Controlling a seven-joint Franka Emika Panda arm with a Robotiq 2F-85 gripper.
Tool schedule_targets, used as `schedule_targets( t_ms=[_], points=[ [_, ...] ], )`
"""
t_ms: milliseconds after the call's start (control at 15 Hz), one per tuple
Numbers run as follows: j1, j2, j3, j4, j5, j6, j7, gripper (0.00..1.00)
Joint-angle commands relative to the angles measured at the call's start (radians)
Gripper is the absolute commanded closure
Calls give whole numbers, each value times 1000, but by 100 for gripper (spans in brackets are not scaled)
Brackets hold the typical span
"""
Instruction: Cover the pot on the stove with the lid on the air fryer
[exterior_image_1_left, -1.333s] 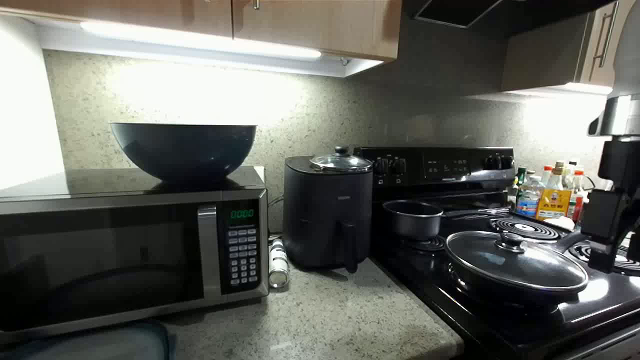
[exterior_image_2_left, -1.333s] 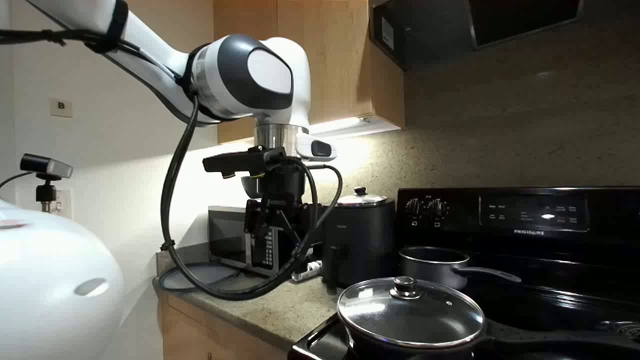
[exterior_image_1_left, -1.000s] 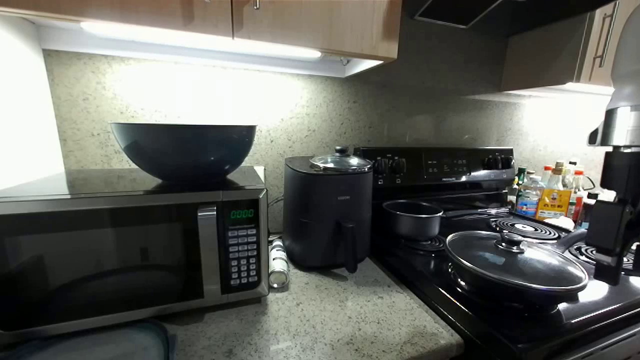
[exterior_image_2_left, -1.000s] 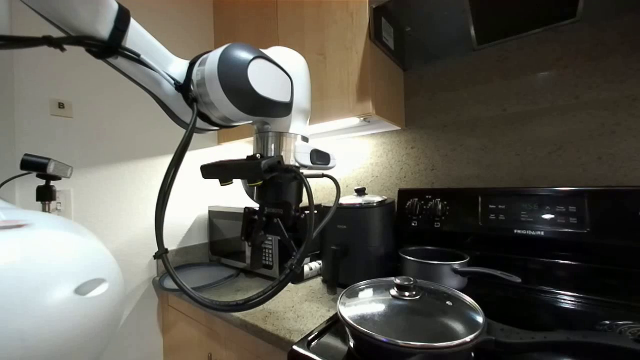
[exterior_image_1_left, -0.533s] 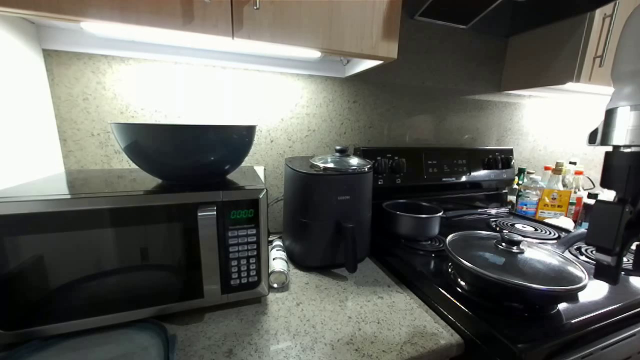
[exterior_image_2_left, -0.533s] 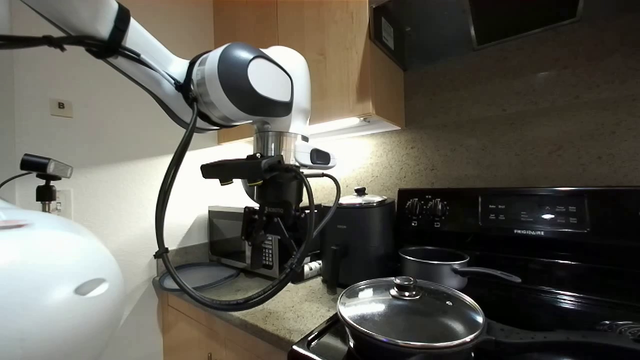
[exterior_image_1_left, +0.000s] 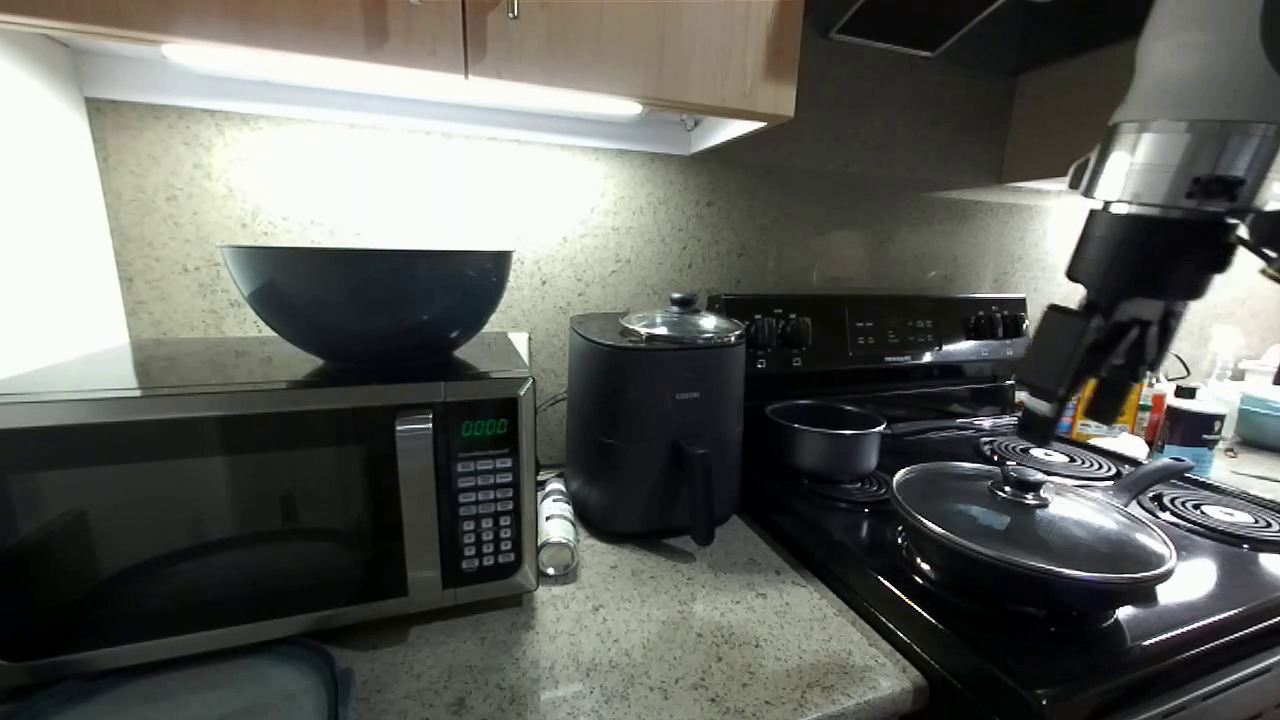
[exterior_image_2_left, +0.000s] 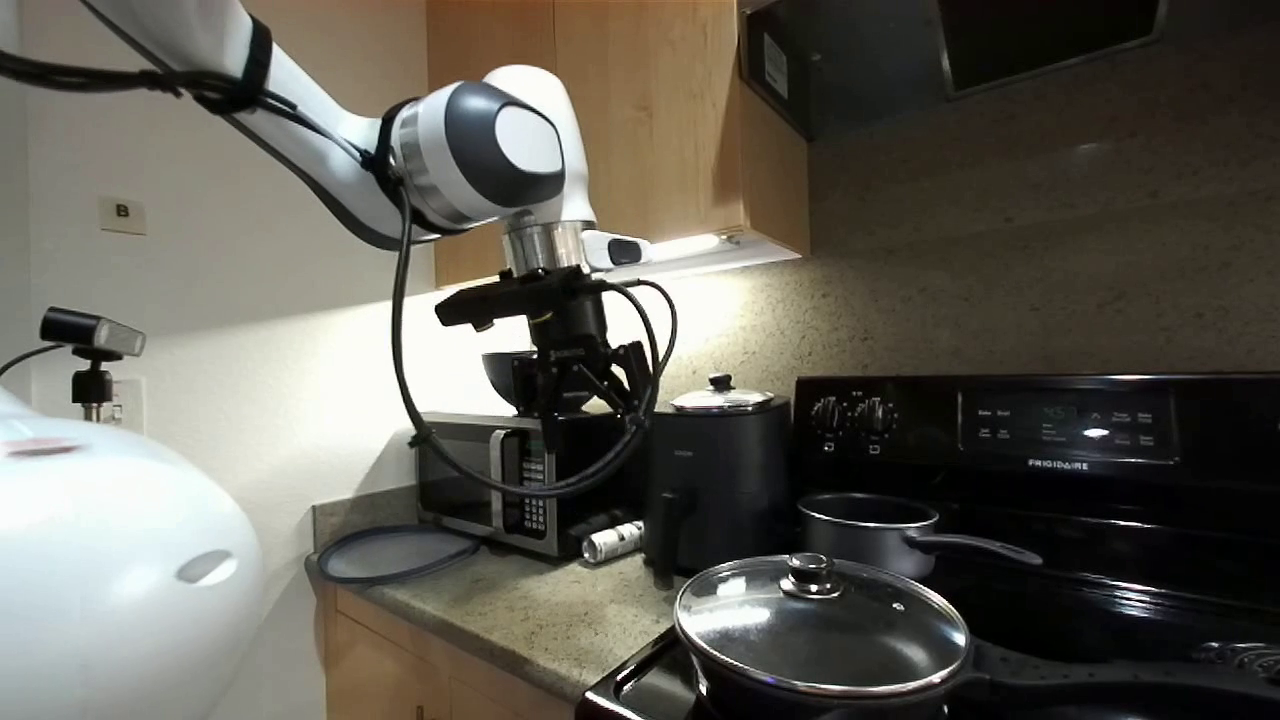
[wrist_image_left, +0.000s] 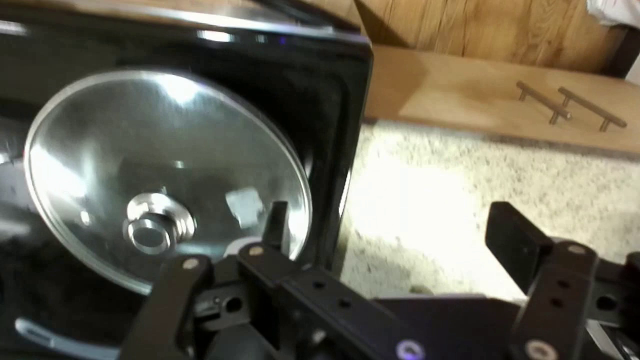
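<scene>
The small glass lid (exterior_image_1_left: 683, 325) lies on top of the black air fryer (exterior_image_1_left: 650, 430), knob up. Both also show in an exterior view, the lid (exterior_image_2_left: 722, 400) and air fryer (exterior_image_2_left: 715, 490). The uncovered grey pot (exterior_image_1_left: 830, 447) stands on a rear burner of the black stove (exterior_image_1_left: 820, 545), beside the air fryer; its handle (exterior_image_2_left: 975, 545) points away from it. My gripper (wrist_image_left: 390, 225) is open and empty, its fingers wide apart over counter and stove edge. It hangs tilted in mid-air (exterior_image_1_left: 1070, 412), apart from the lid. The lid is out of the wrist view.
A wide black pan with a large glass lid (exterior_image_1_left: 1030, 525) stands on the front burner, also in the wrist view (wrist_image_left: 165, 165). A microwave (exterior_image_1_left: 210, 490) bears a large dark bowl (exterior_image_1_left: 370, 300). A canister (exterior_image_1_left: 557, 530) lies beside the air fryer. Cabinets (exterior_image_2_left: 650, 120) hang above.
The gripper first dropped slightly, then held still. Since half a second ago it has risen and tilted, moving leftward into an exterior view. Lid, pot and air fryer have not moved.
</scene>
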Motion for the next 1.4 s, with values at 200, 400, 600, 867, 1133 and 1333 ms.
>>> schedule_targets(
  t_ms=[200, 400, 600, 867, 1133, 1333],
  points=[
    [14, 102, 71, 99, -44, 156, 47, 0],
    [12, 124, 75, 118, -54, 156, 50, 0],
    [20, 147, 67, 126, -26, 208, 59, 0],
    [2, 307, 84, 210, -17, 459, 127, 0],
    [-1, 503, 93, 337, -5, 639, 180, 0],
    [-45, 626, 133, 446, -121, 714, 268, 0]
  ],
)
